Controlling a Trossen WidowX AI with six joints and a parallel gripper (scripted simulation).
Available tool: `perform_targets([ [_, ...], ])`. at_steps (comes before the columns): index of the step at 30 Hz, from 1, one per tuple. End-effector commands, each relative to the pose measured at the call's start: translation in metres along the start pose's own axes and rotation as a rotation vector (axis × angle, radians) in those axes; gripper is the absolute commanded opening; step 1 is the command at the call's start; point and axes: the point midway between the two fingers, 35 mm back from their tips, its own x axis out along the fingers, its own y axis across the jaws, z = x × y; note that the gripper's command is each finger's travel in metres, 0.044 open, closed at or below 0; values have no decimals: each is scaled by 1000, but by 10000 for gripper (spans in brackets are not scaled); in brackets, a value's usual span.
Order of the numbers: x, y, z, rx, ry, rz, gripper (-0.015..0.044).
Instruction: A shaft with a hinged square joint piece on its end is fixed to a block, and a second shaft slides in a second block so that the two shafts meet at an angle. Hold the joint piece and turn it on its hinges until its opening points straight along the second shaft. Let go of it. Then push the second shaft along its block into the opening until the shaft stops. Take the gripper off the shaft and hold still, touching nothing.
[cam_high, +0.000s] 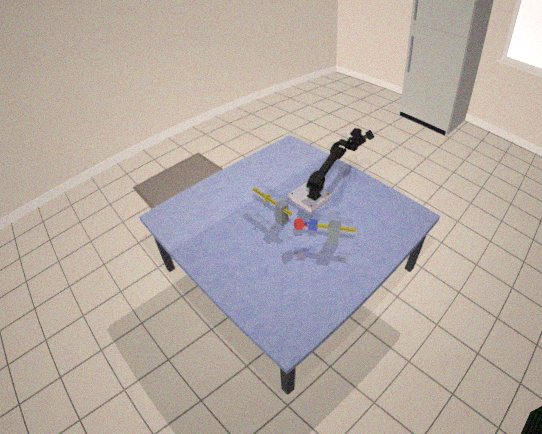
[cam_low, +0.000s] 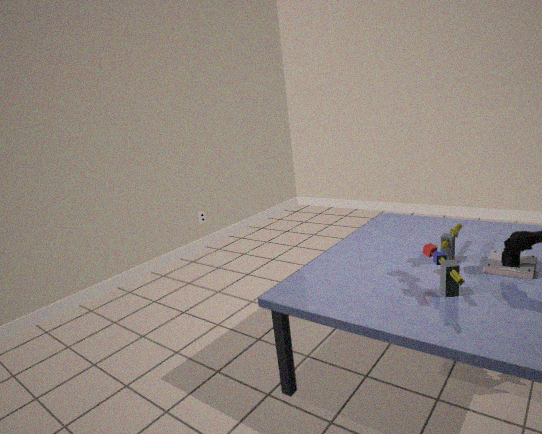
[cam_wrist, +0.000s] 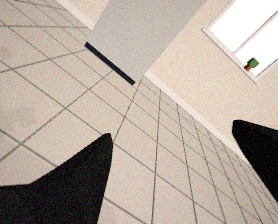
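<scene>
The joint piece has a red part (cam_high: 299, 224) (cam_low: 429, 250) hinged to a blue part (cam_high: 313, 225) (cam_low: 440, 258) on the end of a yellow shaft (cam_high: 347, 230) (cam_low: 456, 276). That shaft is held in a grey block (cam_high: 333, 233) (cam_low: 451, 290). The second yellow shaft (cam_high: 260, 193) (cam_low: 456, 229) passes through the other grey block (cam_high: 281, 213) (cam_low: 448, 239). Its near end is apart from the red part, and the shafts meet at an angle. Where the opening points is too small to tell. My gripper (cam_high: 363, 136) (cam_wrist: 170, 132) is open and empty, raised far from both blocks; the exterior view does not show it.
The arm's pale base plate (cam_high: 298, 200) (cam_low: 510, 271) stands on the blue table (cam_high: 280, 300) (cam_low: 360, 310) beside the two blocks. A tall grey cabinet (cam_high: 435, 65) (cam_wrist: 145, 30) stands on the floor beyond the table.
</scene>
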Motion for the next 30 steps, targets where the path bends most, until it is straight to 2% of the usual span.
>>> perform_targets([
  [1,0,-2,2,0,-3,0,426],
  [6,-6,-60,54,3,-82,5,440],
  [13,-19,-104,93,0,-140,18,440],
  [24,-19,-103,95,1,-142,21,440],
  [30,-41,-37,147,24,-187,149,440],
])
